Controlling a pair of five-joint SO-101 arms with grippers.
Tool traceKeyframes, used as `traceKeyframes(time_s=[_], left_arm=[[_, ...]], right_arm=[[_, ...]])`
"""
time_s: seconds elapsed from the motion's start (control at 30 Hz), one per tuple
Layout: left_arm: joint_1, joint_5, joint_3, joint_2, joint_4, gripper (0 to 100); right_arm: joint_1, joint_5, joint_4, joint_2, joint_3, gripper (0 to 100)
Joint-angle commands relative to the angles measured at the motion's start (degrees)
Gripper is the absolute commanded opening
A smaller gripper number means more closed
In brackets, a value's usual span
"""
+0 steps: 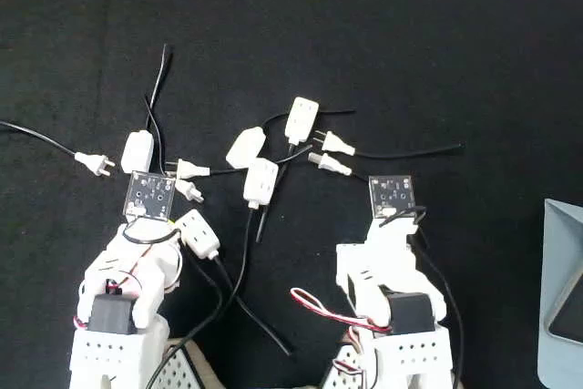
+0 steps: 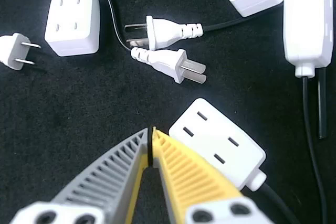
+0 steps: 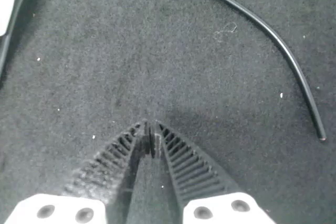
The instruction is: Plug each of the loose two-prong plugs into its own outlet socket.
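Observation:
Several white two-prong plugs and white outlet sockets lie scattered on the black cloth. In the left wrist view my left gripper [image 2: 152,136] is shut and empty, its tips just above the cloth beside an outlet socket [image 2: 218,148]. Two loose plugs [image 2: 168,27] [image 2: 169,64] lie close together beyond it, with another socket [image 2: 73,19] and a third plug [image 2: 14,51] off to one side. My right gripper [image 3: 151,128] is shut and empty over bare cloth, with a black cable [image 3: 273,40] past it. From above, two more plugs [image 1: 335,143] [image 1: 330,164] lie ahead of the right arm [image 1: 392,271].
More sockets [image 1: 301,118] [image 1: 245,147] [image 1: 260,181] cluster mid-table, and their black cords trail toward the front edge between the arms. A grey-blue tray [image 1: 560,225] stands at the right edge. The far strip of the cloth [image 1: 364,34] is bare.

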Motion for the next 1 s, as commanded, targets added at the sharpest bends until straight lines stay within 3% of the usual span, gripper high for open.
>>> traceKeyframes(time_s=[0.0,0.73,0.97], left_arm=[[0.1,0.0,1.1,-0.1,-0.7,3],[-0.1,0.0,1.1,-0.2,-0.7,3],[-17.6,0.0,1.1,-0.2,-0.7,3]], right_arm=[[0.9,-0.5,0.3,-4.3,-0.2,1.3],[0.9,-0.5,0.3,-4.3,-0.2,1.3],[0.9,-0.5,0.3,-4.3,-0.2,1.3]])
